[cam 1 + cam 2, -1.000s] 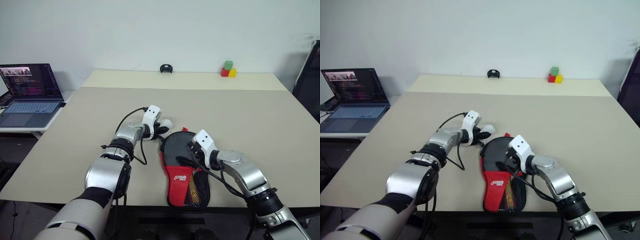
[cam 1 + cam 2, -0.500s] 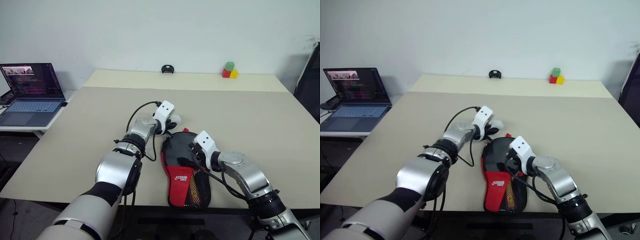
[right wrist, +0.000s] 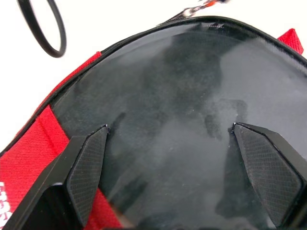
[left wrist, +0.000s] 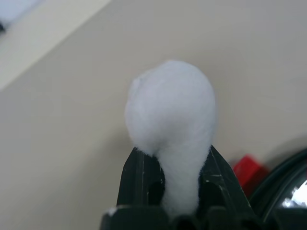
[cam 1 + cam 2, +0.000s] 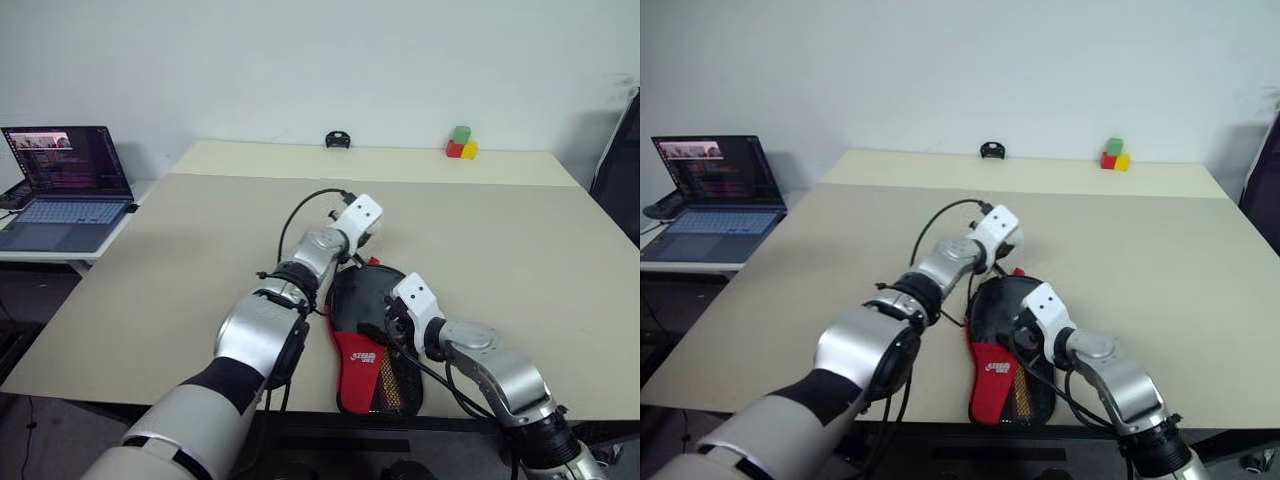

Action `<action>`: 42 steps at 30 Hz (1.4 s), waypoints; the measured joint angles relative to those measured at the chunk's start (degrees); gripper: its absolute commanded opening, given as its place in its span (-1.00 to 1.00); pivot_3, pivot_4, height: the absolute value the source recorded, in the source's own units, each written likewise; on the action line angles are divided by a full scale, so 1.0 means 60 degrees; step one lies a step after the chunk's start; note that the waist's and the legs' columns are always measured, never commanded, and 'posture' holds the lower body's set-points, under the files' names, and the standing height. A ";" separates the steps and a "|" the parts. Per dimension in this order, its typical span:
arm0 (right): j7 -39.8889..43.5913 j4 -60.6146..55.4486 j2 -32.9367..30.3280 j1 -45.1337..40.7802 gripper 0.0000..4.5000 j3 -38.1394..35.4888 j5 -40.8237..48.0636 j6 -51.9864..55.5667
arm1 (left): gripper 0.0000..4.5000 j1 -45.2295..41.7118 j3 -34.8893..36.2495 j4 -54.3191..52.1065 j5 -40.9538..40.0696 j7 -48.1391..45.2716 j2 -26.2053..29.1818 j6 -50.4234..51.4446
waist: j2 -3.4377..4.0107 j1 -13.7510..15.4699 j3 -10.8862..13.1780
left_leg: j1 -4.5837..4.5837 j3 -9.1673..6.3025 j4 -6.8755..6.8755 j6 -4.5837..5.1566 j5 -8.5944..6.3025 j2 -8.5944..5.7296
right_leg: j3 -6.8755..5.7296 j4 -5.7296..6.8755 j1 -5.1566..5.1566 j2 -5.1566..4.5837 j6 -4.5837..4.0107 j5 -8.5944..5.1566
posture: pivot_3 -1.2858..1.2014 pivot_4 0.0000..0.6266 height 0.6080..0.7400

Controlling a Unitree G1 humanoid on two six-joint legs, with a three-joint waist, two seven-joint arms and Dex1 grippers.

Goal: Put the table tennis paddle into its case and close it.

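Left tool [image 4: 181, 191] pinches a soft white puff [image 4: 170, 110] between its two black fingers [image 4: 139, 184], the fluffy bulb swelling out past the tips. From the head views this tool [image 5: 372, 238] sits above the far end of the case [image 5: 372, 335], by a small red tab [image 4: 248, 168] at the case's edge, with the white puff [image 5: 1014, 240] showing just past the white wrist housing. A black cable [image 5: 305, 215] loops up from the left forearm.

Right tool [image 3: 184, 167] is spread wide, its two textured black pads [image 3: 88, 170] standing well apart over the glossy dark face of the case [image 3: 192, 129]; whether the pads touch the fabric I cannot tell. In the head views the right tool [image 5: 1020, 340] lies low over the middle of the case.

Black and red, with white lettering on the red panel and a mesh pocket at the near end, the case lies flat on the beige surface [image 5: 500, 240] near its front edge. The table tennis paddle cannot be made out as separate from the case.

An open laptop [image 5: 60, 185] stands on a side desk to the left. At the far edge of the surface rest a small black object [image 5: 337, 139] and a cluster of green, red and yellow blocks [image 5: 459, 143].
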 measured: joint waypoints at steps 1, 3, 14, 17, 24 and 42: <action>-0.0050 -0.0102 0.0044 0.0049 1.00 0.0005 0.0001 0.0093 | -0.89 -0.0076 -0.0018 0.0002 0.0043 0.0056 -0.0095 -0.0026 | 0.0000 0.0000 0.0000 | 0.0001 0.0000 0.0000 0.0000 0.0000 0.0000 | 0.0000 0.0001 0.0000 0.0000 0.0000 0.0000 | 0.03 -0.52 1.00; -0.0221 -0.0302 0.0139 0.0201 1.00 0.0009 -0.0002 0.0202 | -0.89 -0.0206 -0.0095 0.0031 0.0227 0.0253 -0.0252 -0.0102 | 0.0001 0.0000 -0.0001 | 0.0002 -0.0001 -0.0002 0.0000 0.0000 0.0002 | -0.0001 0.0001 -0.0001 0.0001 0.0001 -0.0001 | 0.03 -0.52 1.00; -0.0810 -0.0841 0.0562 0.0592 1.00 0.0101 -0.0104 0.0526 | -0.89 -0.0383 -0.0693 0.0074 0.1099 0.0505 -0.1365 -0.0582 | 0.0002 -0.0005 -0.0004 | 0.0002 0.0001 -0.0009 0.0000 0.0000 -0.0002 | -0.0002 -0.0003 0.0000 0.0002 0.0009 -0.0006 | 0.03 -0.52 1.00; -0.0866 -0.0866 0.0629 0.0637 1.00 0.0106 -0.0135 0.0531 | -0.89 -0.0379 -0.0866 0.0074 0.1221 0.0220 -0.1382 -0.0606 | 0.0004 -0.0008 -0.0007 | 0.0005 0.0001 -0.0011 0.0000 0.0000 -0.0002 | -0.0003 -0.0003 0.0001 0.0004 0.0010 -0.0006 | 0.03 -0.52 1.00; -0.0929 -0.0872 0.0689 0.0680 1.00 0.0167 -0.0145 0.0540 | -0.57 0.0304 -0.1259 0.0072 0.1512 -0.0267 -0.1347 -0.0591 | 0.0019 -0.0053 -0.0044 | 0.0013 0.0003 -0.0017 0.0000 0.0000 -0.0001 | 0.0001 -0.0003 0.0003 0.0006 0.0010 -0.0006 | 0.03 -0.52 1.00; -0.0261 0.0041 0.0601 -0.0078 1.00 0.0352 -0.0167 0.0512 | 0.99 0.0464 -0.0480 0.0011 0.1028 -0.0597 -0.0336 -0.0195 | 0.0018 -0.0186 -0.0125 | 0.0169 0.0021 -0.0106 -0.0004 0.0003 0.0014 | 0.0026 -0.0015 0.0095 0.0011 0.0060 -0.0037 | 0.03 -0.52 1.00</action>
